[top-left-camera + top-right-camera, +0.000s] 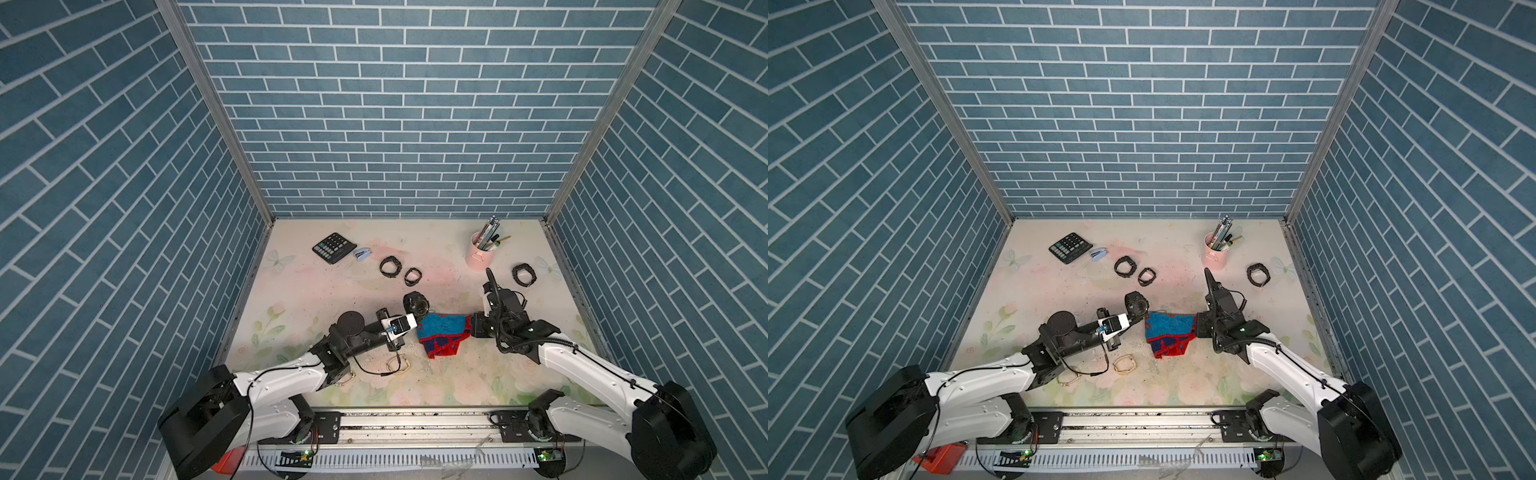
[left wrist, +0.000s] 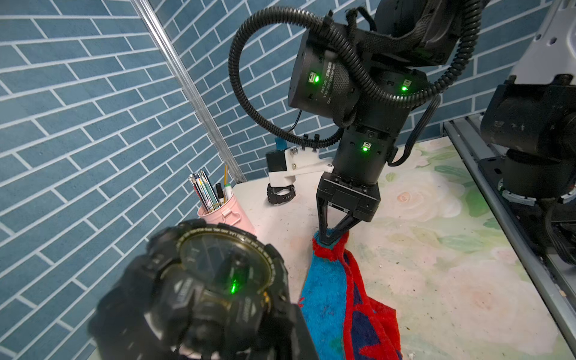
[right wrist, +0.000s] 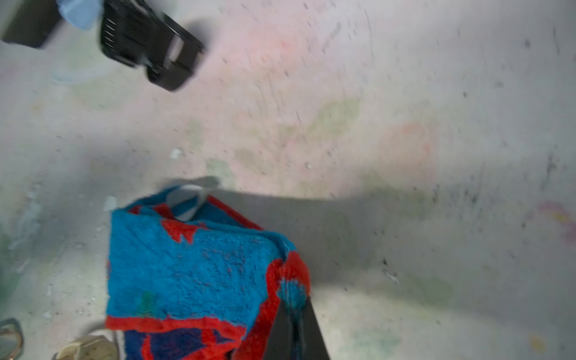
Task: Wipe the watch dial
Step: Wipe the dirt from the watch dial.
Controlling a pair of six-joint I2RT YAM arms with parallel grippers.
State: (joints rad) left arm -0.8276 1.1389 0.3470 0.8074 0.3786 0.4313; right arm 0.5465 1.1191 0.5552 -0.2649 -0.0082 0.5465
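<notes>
The left gripper (image 1: pixel 412 314), closed apparently on the strap of the watch (image 2: pixel 199 290), should hold the dial (image 2: pixel 224 261) steady while the right gripper (image 2: pixel 330 239), pinching a corner of the cloth (image 2: pixel 324 299), drags fabric flat across it.

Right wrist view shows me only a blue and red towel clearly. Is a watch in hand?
Observer: Yes, the left pincer holds a black watch right beside the towel.
Operator: Is the dial covered?
Observer: No, the left wrist view shows the dial bare, with the towel off to its side.
Operator: Other black watches around?
Observer: Yes, three more black watches lie farther back, toward the rear wall.
</notes>
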